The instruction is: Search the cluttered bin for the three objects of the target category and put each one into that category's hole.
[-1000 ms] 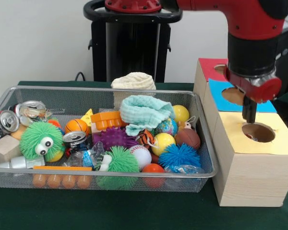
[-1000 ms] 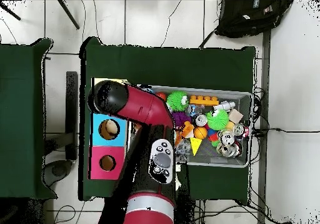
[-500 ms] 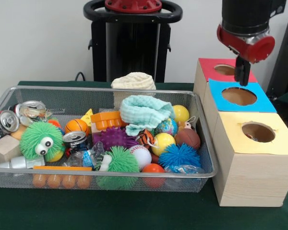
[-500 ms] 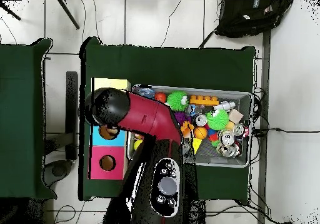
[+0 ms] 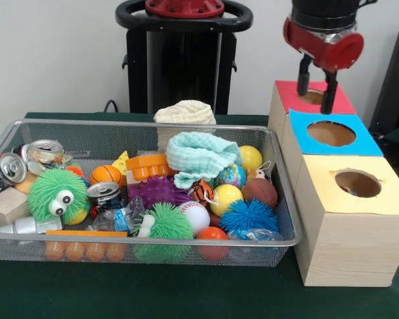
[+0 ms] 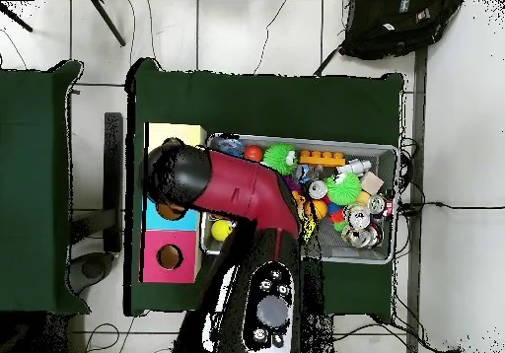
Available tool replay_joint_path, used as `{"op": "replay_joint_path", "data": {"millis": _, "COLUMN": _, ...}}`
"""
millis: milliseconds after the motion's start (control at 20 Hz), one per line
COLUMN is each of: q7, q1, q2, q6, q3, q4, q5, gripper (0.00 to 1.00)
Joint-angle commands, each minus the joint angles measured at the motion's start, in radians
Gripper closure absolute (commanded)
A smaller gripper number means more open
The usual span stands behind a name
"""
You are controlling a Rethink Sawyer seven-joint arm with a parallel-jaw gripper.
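Empty-handed, my black gripper (image 5: 315, 83) hangs spread above the wooden box's edge between yellow and blue tops; swinging toward the wire mesh bin (image 5: 279, 189) risks clipping its rim.

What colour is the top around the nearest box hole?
Yellow, clearest in the front view.

The arm (image 6: 232, 186) partly hides the blue box (image 6: 156, 214) overhead.

Wire-mesh metal bin (image 5: 13, 133), bare wood box (image 5: 346, 252), fluffy cloth (image 5: 198, 156), crumpled metal cans (image 5: 13, 166)
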Motion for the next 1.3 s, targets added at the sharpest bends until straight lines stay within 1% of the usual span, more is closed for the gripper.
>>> {"op": "replay_joint_path", "data": {"millis": 50, "q7": -0.056, "q1": -0.075, "q2": -0.006, "q6": -0.063, "q3": 0.029, "q4": 0.125, "q5": -0.081, "gripper": 0.0}}
{"op": "replay_joint_path", "data": {"millis": 250, "q7": -0.074, "q1": -0.098, "q2": -0.041, "q6": -0.025, "q3": 0.028, "q4": 0.128, "q5": -0.116, "gripper": 0.0}}
{"op": "replay_joint_path", "data": {"millis": 450, "q7": -0.103, "q1": -0.14, "q2": -0.049, "q6": 0.002, "q3": 0.044, "q4": 0.118, "q5": -0.15, "gripper": 0.0}}
{"op": "replay_joint_path", "data": {"millis": 600, "q7": -0.113, "q1": -0.168, "q2": -0.043, "q6": -0.008, "q3": 0.056, "q4": 0.105, "q5": -0.171, "gripper": 0.0}}
{"op": "replay_joint_path", "data": {"millis": 650, "q7": -0.112, "q1": -0.173, "q2": -0.039, "q6": -0.034, "q3": 0.056, "q4": 0.099, "q5": -0.19, "gripper": 0.0}}
{"op": "replay_joint_path", "data": {"millis": 750, "q7": -0.112, "q1": -0.182, "q2": -0.044, "q6": -0.038, "q3": 0.062, "q4": 0.093, "q5": -0.2, "gripper": 0.0}}
{"op": "replay_joint_path", "data": {"millis": 900, "q7": -0.112, "q1": -0.191, "q2": -0.057, "q6": -0.003, "q3": 0.076, "q4": 0.081, "q5": -0.209, "gripper": 0.0}}
{"op": "replay_joint_path", "data": {"millis": 1000, "q7": -0.103, "q1": -0.19, "q2": -0.054, "q6": 0.017, "q3": 0.078, "q4": 0.057, "q5": -0.225, "gripper": 0.0}}
{"op": "replay_joint_path", "data": {"millis": 1100, "q7": -0.089, "q1": -0.188, "q2": -0.051, "q6": 0.017, "q3": 0.076, "q4": 0.04, "q5": -0.239, "gripper": 0.0}}
{"op": "replay_joint_path", "data": {"millis": 1300, "q7": -0.111, "q1": -0.207, "q2": -0.064, "q6": 0.01, "q3": 0.097, "q4": 0.042, "q5": -0.247, "gripper": 0.0}}
